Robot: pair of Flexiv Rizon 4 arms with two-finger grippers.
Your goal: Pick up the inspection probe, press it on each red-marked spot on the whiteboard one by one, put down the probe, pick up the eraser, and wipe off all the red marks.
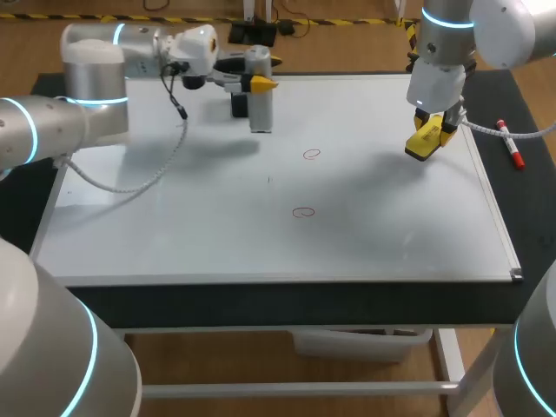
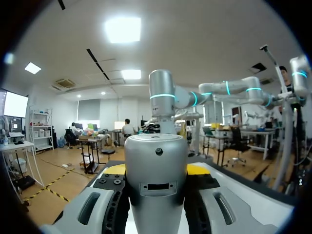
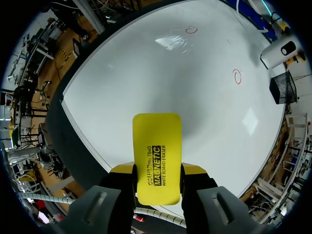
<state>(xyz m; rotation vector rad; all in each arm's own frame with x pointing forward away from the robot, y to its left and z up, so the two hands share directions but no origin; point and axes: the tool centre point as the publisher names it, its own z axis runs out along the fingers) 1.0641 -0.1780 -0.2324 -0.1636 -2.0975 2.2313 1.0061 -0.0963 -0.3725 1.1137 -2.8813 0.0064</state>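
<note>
1. Our left gripper lies level over the far part of the whiteboard. Its yellow-tipped fingers are closed from two sides on the probe.
2. The probe is a silver cylinder and stands upright, with its long axis vertical, its flat top up and its lower end toward the board. We cannot tell whether that end touches the surface.
3. Our right gripper hangs over the right part of the whiteboard, pointing down at it, with both fingers clamped on the sides of the yellow eraser.
4. The eraser's long axis runs along the fingers, and its free end juts out ahead of them toward the board. In the head view it is tilted, with its shadow falling apart from it on the white surface.
5. Two red marks, both small circles, lie on the middle of the board. The far mark sits between the probe and the eraser. The near mark is closer to the board's front edge. Both are well apart from either tool.
6. A black mesh holder stands just beside the probe, on the side away from the marks.
7. A red marker lies on the dark table, off the board's right edge, and a pale cable from our right arm passes near it.
8. A cable from our left arm droops over the left part of the board, well apart from the marks.
</note>
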